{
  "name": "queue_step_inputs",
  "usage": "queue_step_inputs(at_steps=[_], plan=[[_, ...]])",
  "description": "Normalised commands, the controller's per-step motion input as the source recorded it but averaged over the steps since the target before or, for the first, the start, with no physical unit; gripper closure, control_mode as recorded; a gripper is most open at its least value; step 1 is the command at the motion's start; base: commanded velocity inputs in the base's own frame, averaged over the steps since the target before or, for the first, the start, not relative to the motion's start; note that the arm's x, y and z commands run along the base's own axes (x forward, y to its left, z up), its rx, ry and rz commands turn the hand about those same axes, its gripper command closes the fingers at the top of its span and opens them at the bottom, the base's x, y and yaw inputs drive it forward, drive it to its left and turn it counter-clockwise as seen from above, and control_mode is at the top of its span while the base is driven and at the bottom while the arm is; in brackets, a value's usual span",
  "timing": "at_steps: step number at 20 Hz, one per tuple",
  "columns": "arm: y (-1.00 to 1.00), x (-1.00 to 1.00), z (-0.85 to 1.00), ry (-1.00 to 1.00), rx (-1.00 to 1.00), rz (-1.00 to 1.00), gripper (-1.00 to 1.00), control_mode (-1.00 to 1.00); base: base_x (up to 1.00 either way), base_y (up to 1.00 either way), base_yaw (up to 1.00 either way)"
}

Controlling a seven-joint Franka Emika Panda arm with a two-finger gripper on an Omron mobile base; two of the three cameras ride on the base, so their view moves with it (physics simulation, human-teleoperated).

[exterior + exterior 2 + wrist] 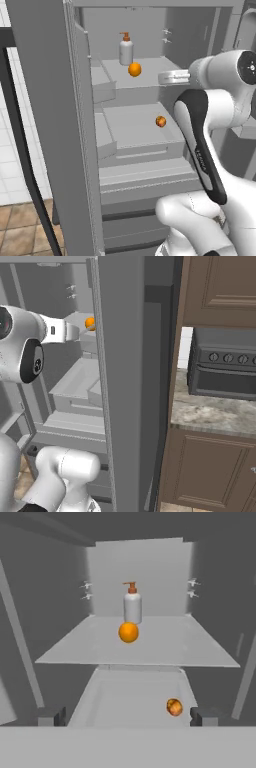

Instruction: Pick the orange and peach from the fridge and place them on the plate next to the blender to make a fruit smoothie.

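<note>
Grey shelves fill the open fridge [135,145] ahead of you, its door swung out to your left over white wall tile and brown floor tile. On the upper shelf the orange [134,69] sits just in front of a white pump bottle [126,50]; the peach [160,121] lies on the shelf below, toward its right side. Your gripper [128,716] hangs outside the shelves, facing them, fingers wide apart and holding nothing. To your right, a stone counter [215,413] carries a dark oven [222,372] under brown cabinets
</note>
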Motion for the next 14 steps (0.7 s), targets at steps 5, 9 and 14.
queue_step_inputs(at_steps=[5, 9, 14], plan=[[0.07, 0.05, -0.12, 0.01, -0.01, 0.0, -1.0, -1.0, 0.0, 0.0, 0.0], [0.39, 0.36, -0.25, 0.01, -0.06, 0.0, -1.0, -1.0, 0.0, 0.0, 0.0], [0.35, 0.48, -0.13, 0.05, -0.04, -0.03, -1.0, -1.0, 0.0, 0.0, 0.0]])
